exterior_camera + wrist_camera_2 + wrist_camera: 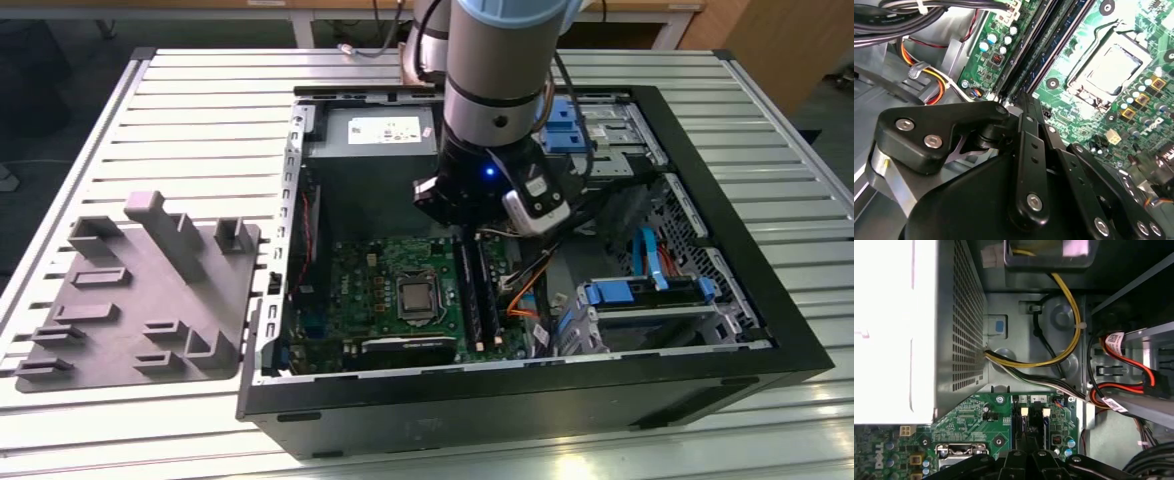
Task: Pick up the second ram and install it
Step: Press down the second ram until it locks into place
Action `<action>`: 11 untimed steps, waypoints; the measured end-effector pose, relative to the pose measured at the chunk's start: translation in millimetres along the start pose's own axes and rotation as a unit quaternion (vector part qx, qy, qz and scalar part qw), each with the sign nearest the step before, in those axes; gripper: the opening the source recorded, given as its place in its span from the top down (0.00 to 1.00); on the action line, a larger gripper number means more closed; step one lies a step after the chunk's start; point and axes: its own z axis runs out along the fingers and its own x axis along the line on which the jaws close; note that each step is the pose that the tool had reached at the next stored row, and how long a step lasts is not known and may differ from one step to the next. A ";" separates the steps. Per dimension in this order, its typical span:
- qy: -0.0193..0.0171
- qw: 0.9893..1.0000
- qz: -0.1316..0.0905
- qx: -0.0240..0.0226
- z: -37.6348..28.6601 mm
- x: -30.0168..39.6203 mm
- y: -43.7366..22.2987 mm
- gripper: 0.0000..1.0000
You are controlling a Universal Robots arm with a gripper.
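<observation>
An open computer case point(747, 330) lay on the slatted metal bench point(200, 90), holding a green motherboard point(380, 290) with a bare processor in its socket point(418, 297), a silver power supply point(380, 130) toward the bench's far edge, blue-tabbed drive bays point(641, 292) and bundled cables point(1064, 315). The gripper point(467, 232) hung inside the case over the long black memory slots point(478, 290). In the second wrist view its jaws were pressed close together at the end of those slots point(1054, 35), where the second ram point(1066, 30) appeared as a dark-blue strip seated between them; whether the jaws pinched it could not be told. A grey holder tray point(134, 290) sat near the bench's edge at the exterior view's left. Print on the labels was too small to make out.
</observation>
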 end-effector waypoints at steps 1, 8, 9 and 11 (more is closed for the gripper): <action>0.000 1.000 0.000 0.000 -1.7 0.0 0.1 0.89; 0.000 1.000 0.000 0.000 -5.7 -0.1 0.3 0.89; 0.000 1.000 0.000 0.000 -5.8 -0.1 0.2 0.89; 0.000 1.000 0.000 0.000 -5.9 -0.1 0.0 0.89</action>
